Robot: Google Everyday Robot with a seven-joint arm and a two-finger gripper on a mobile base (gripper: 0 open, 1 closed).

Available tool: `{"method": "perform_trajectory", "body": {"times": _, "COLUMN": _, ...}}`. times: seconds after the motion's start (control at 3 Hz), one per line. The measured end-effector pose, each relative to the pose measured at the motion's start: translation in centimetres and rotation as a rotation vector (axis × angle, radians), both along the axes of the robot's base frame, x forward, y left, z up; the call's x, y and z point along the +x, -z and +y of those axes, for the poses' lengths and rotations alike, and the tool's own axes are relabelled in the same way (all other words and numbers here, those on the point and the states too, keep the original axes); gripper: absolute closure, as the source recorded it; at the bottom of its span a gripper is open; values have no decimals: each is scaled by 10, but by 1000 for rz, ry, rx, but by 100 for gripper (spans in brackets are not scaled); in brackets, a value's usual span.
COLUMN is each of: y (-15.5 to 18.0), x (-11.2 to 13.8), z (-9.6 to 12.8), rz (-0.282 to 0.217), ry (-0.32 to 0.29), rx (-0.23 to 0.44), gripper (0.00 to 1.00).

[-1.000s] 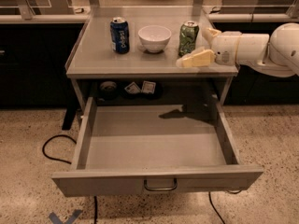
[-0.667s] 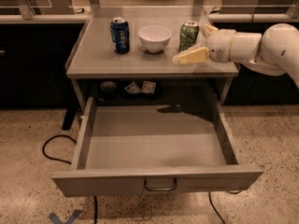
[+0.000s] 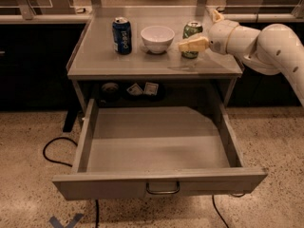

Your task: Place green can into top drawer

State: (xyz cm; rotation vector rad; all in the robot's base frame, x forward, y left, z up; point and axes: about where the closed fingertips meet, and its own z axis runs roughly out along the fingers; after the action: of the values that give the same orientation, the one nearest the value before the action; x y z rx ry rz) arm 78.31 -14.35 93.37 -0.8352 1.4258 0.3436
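I see the small green soda can (image 3: 192,31), pale-spotted with a silver top, standing just right of the round white bowl (image 3: 157,38). My cream gripper (image 3: 198,31) is at it, fingers spread apart. The wide grey metal top drawer (image 3: 159,182) is open below the bowl.

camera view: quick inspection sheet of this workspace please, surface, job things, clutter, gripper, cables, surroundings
Surface: flat grey table top, three items in a row on it.
Job's things: small green soda can with silver top, upright at the row's right end; wide grey metal top drawer with silver bar handle, pulled open, nothing seen inside.
Clutter: blue soda can; white round bowl; small dark items on the shelf under the top.
Grippers: pale two-finger gripper at the green can, over the table's right side.
Cables: black cable looped on the floor left of the drawer; second cable below its right front.
Surroundings: speckled floor; dark cabinets; blue tape mark.
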Motion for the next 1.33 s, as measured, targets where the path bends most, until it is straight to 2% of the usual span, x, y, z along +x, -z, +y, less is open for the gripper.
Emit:
{"method": "perform_trajectory", "body": {"times": 0.33, "y": 0, "x": 0, "z": 0, "rz": 0, "ry": 0, "rx": 0, "gripper": 0}}
{"method": "perform_trajectory", "body": {"times": 0.67, "y": 16, "x": 22, "z": 3, "rz": 65, "ry": 2, "rx": -3, "gripper": 0}}
{"method": "perform_trajectory", "body": {"times": 1.0, "y": 21, "x": 32, "z": -2, "rz": 98, "ry": 21, "rx": -7, "gripper": 0}}
{"method": "perform_trajectory", "body": {"times": 1.33, "y": 21, "x": 32, "z": -2, "rz": 98, "ry": 21, "rx": -6, "gripper": 0}}
